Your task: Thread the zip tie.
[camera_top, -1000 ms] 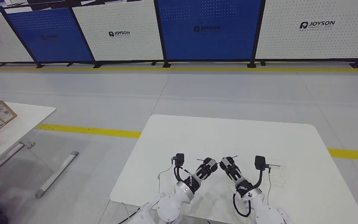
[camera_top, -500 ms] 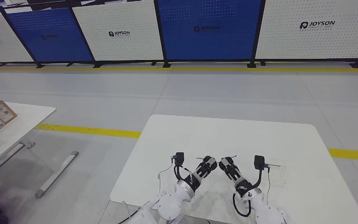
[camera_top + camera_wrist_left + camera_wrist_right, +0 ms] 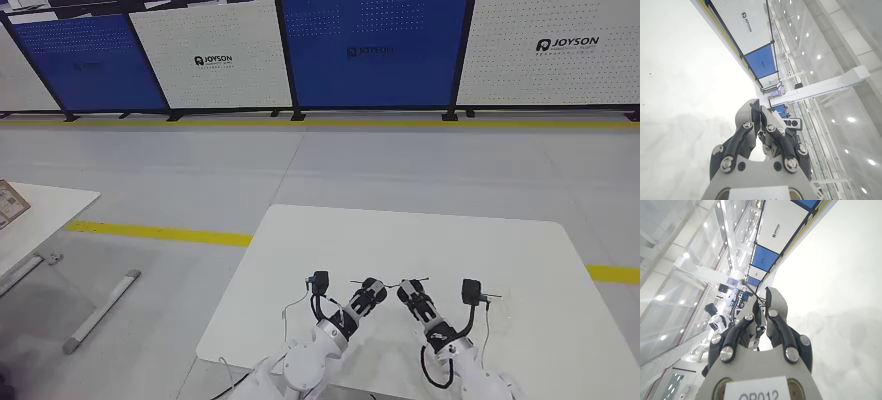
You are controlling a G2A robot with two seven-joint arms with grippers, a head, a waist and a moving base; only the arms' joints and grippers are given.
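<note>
Both grippers hover close together over the near middle of the white table [image 3: 420,240], fingertips facing each other. A thin dark zip tie [image 3: 390,285] runs between them, with short ends sticking out on either side. My right gripper [image 3: 762,300] is slightly open around the zip tie [image 3: 749,289], whose strip runs out past the fingertips to a small head. My left gripper [image 3: 760,111] has its pads pressed together; in the top view the left gripper [image 3: 376,290] sits on the tie's other end, and the right gripper [image 3: 404,291] is a finger's width away.
The table's near edge lies just under the arms, with open surface beyond and to both sides of the grippers. A second white table [image 3: 40,215] stands far off to the left across the floor.
The two grippers have drifted slightly, the right one a little to the right. The tie now shows as one line bridging the gap between them.
</note>
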